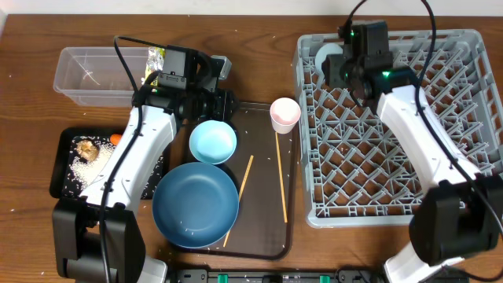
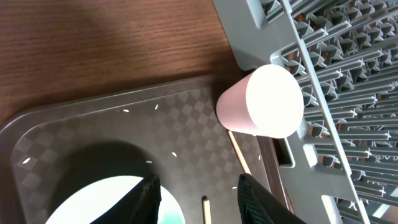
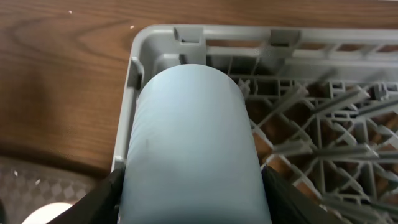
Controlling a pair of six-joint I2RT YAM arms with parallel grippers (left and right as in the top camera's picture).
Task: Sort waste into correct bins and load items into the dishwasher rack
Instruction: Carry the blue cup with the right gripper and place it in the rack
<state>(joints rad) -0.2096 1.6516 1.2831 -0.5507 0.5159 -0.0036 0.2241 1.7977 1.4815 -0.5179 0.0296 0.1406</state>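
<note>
Over the brown wooden table (image 1: 23,118), we are loading the dishwasher rack (image 1: 464,47). Our right gripper (image 3: 193,208) is clasping the light-blue cup (image 3: 193,137), holding it above the rack's far left corner. Our left gripper (image 2: 199,196), partly parted and empty, is hovering over the small light-blue bowl (image 1: 212,141) near the serving tray's (image 1: 263,220) far left corner. Next, we judge, the cup needs lowering between the pegs, then releasing.
</note>
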